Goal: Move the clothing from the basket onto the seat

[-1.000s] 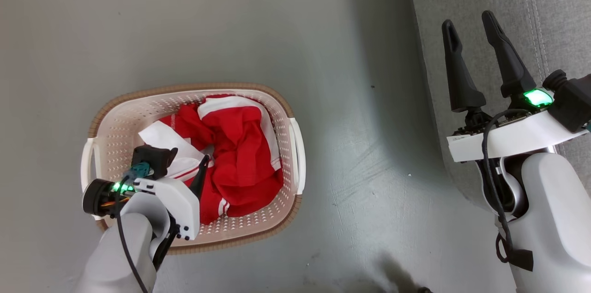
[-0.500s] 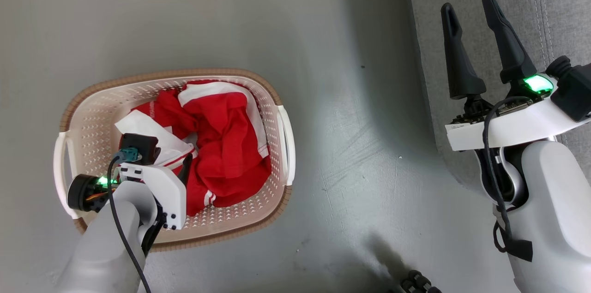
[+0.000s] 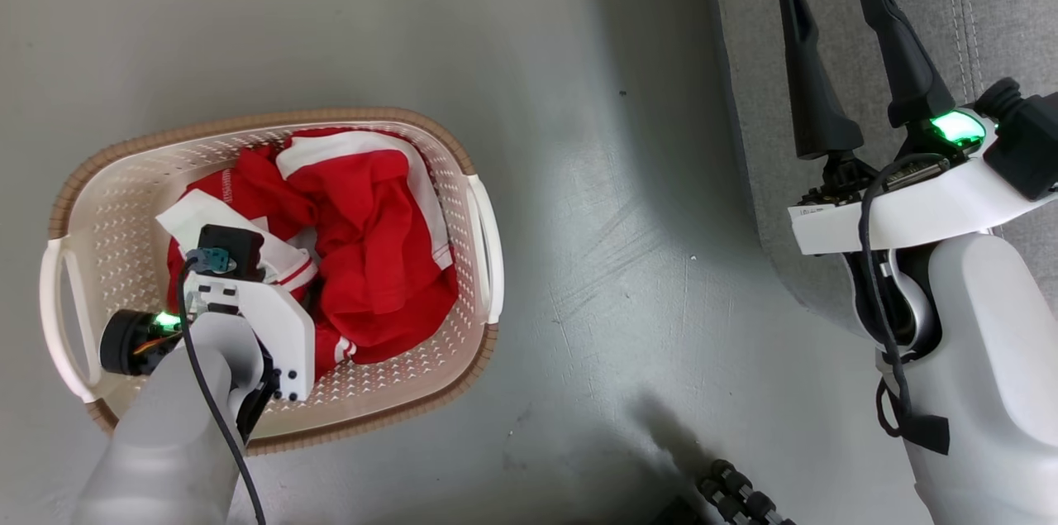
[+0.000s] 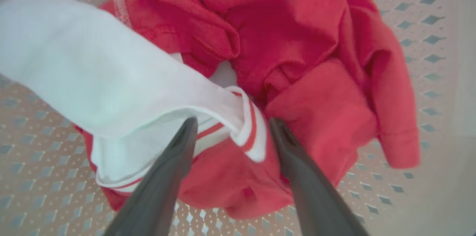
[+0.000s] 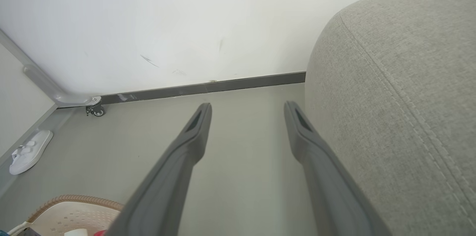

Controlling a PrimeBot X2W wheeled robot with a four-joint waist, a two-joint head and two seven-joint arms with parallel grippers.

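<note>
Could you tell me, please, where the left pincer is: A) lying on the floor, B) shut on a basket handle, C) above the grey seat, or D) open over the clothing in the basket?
D: the left pincer stands open, its fingers either side of a striped white cuff of the clothing, inside the basket.

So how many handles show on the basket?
2: left handle at the basket's left end, right handle at the end nearer the seat. Neither hidden.
</note>
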